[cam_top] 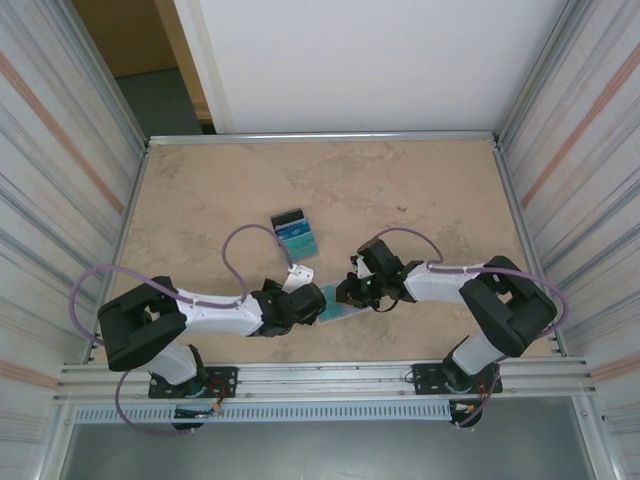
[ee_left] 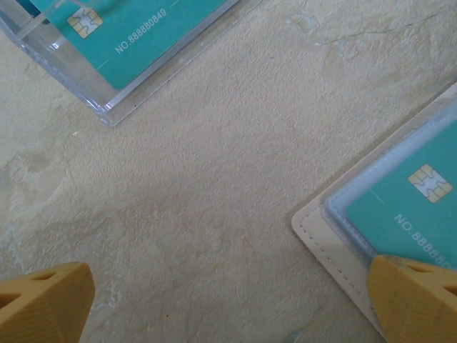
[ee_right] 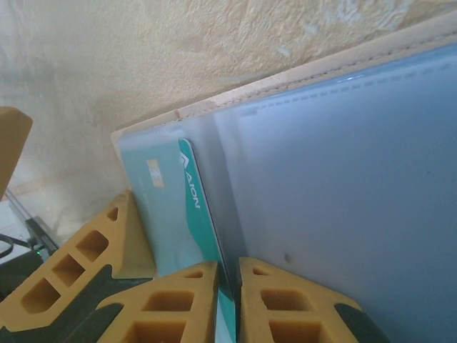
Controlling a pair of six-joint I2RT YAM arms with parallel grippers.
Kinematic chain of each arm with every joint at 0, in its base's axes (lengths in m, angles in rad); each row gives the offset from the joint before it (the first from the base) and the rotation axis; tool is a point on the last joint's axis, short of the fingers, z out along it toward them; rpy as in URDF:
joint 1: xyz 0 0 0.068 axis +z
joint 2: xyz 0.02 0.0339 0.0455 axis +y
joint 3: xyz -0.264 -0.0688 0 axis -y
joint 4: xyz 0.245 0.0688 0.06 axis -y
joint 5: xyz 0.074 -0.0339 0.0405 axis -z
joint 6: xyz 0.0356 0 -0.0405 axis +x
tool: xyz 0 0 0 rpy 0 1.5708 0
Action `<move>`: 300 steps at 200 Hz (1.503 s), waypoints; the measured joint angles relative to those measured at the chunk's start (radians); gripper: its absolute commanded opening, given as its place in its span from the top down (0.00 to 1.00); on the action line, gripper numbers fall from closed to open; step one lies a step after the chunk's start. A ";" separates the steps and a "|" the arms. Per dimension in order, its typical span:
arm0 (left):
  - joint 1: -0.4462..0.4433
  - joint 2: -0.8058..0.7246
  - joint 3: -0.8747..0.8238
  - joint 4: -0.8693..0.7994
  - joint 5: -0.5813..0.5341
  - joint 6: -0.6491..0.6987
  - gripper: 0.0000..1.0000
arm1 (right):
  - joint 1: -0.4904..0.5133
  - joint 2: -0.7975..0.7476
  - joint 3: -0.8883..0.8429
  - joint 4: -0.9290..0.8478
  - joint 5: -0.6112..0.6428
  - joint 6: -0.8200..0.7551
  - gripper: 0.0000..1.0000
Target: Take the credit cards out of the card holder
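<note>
The card holder (cam_top: 337, 307) lies open near the front edge between both grippers. Its tan stitched rim (ee_left: 325, 236) frames light-blue sleeves (ee_right: 343, 179). In the right wrist view a teal credit card (ee_right: 187, 204) marked AION sticks partly out of a sleeve. My right gripper (ee_right: 228, 300) is closing on that card's edge, one finger to each side. My left gripper (ee_left: 230, 304) stands open over bare table. Its right fingertip (ee_left: 418, 300) rests over the holder's corner, over the same teal chip card (ee_left: 407, 207) in its sleeve.
A fanned pile of black, blue and teal cards (cam_top: 296, 231) lies farther back, with a teal card behind clear plastic (ee_left: 121, 39) in the left wrist view. Metal walls ring the table (cam_top: 420, 190), and a rail runs along the near edge.
</note>
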 measured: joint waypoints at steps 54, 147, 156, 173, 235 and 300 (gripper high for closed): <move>0.000 0.006 0.011 -0.024 -0.015 0.000 0.01 | -0.010 0.008 -0.025 0.080 -0.039 0.029 0.87; 0.000 0.009 0.021 -0.053 -0.030 0.000 0.01 | -0.029 0.009 -0.079 0.215 -0.104 0.083 0.89; 0.000 0.010 0.023 -0.056 -0.030 0.000 0.01 | -0.030 0.006 -0.086 0.226 -0.108 0.087 0.90; 0.000 0.011 0.026 -0.062 -0.030 0.000 0.01 | -0.033 0.002 -0.092 0.238 -0.114 0.090 0.92; 0.000 0.014 0.033 -0.074 -0.030 0.000 0.01 | -0.035 -0.003 -0.094 0.248 -0.119 0.105 1.00; 0.000 0.014 0.035 -0.077 -0.031 0.000 0.01 | -0.034 -0.053 -0.090 0.157 -0.081 0.057 1.00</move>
